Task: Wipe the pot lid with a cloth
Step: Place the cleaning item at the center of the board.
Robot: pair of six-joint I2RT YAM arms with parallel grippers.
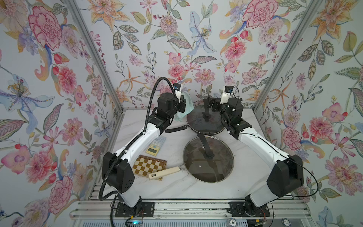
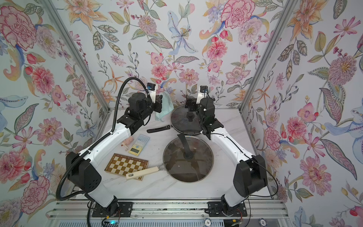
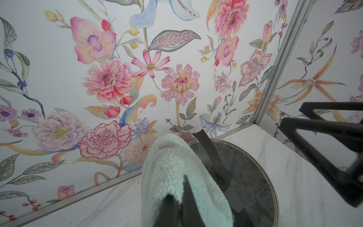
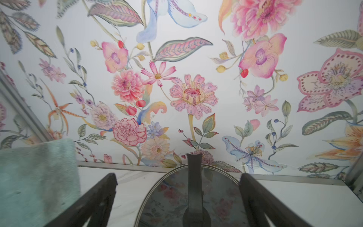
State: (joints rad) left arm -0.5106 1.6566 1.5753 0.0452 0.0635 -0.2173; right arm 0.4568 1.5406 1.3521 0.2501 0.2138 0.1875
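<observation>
Closest in, along the front edge: metal rail (image 1: 186,211) with both arm bases bolted on. Just past it on the white marble table (image 1: 176,190), a pan under a glass cover, the near lid (image 1: 218,167), with its cream handle (image 1: 165,173) lying across a corner of a chessboard (image 1: 147,164). Beyond the chessboard, a pale blue calculator (image 1: 156,145) and, seen in a top view only, a small pink block (image 2: 128,142) just beside it.

Further back, near the rear wall: second pan with a black handle (image 1: 175,129), covered by the far lid (image 1: 198,122), glass with a metal rim and a tall black grip (image 1: 205,110) standing at its middle.

Raised at the left rim of the far lid, left gripper (image 3: 177,188), fingers (image 3: 189,200) pinched tight on the cloth (image 1: 188,104). Pale mint towel folded over the fingertips and hanging down beside the rim; touching the glass or not, cannot tell. Same cloth at the edge of the right wrist view.

At the right side of the far lid, right gripper (image 4: 177,176), jaws spread wide, holding nothing. Fingers (image 4: 92,198) up in the air, higher than the tall black grip and nearer the front, no contact.
</observation>
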